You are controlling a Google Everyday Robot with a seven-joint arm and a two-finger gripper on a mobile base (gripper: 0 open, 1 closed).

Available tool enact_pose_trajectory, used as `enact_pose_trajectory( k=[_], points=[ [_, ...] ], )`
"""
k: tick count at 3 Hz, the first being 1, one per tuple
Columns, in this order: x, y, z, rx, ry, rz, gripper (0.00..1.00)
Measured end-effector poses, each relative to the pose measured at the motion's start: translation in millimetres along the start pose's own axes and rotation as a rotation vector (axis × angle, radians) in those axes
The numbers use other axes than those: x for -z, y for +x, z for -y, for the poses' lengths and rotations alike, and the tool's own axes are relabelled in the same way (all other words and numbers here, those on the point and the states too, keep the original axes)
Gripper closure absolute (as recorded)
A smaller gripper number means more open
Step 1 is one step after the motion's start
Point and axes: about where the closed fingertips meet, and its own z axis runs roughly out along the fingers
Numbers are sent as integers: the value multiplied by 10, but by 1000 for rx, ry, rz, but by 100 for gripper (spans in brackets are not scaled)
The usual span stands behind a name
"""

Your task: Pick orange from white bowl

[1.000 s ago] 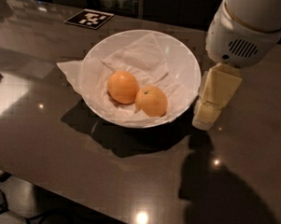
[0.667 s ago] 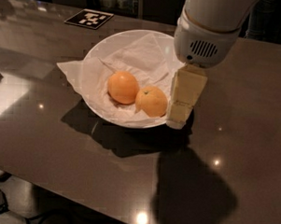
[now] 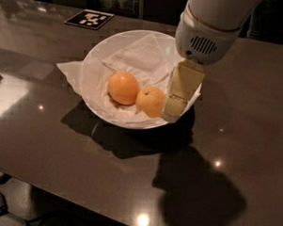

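The white bowl stands on the dark table, lined with crumpled white paper. Two fruits lie in it. The orange, paler and with a small dark stem spot on top, lies right of centre. A smoother, deeper-orange fruit lies just left of it, touching or nearly touching. My gripper hangs down from the white wrist housing over the bowl's right side, its tip right beside the orange on its right and still high above the paper.
A black-and-white marker tag lies on the table behind the bowl at the left. A corner of the paper sticks out over the bowl's left rim. The glossy table's front edge runs along the bottom left.
My gripper has moved left, from outside the bowl's right rim to over the bowl's right side, next to the orange. The fruits have not moved.
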Motion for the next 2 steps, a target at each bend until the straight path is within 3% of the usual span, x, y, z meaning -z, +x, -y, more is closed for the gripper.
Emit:
enact_pose_trajectory(
  k=[2],
  points=[
    [-328,-135,192,-209,-91,10,0]
  ],
)
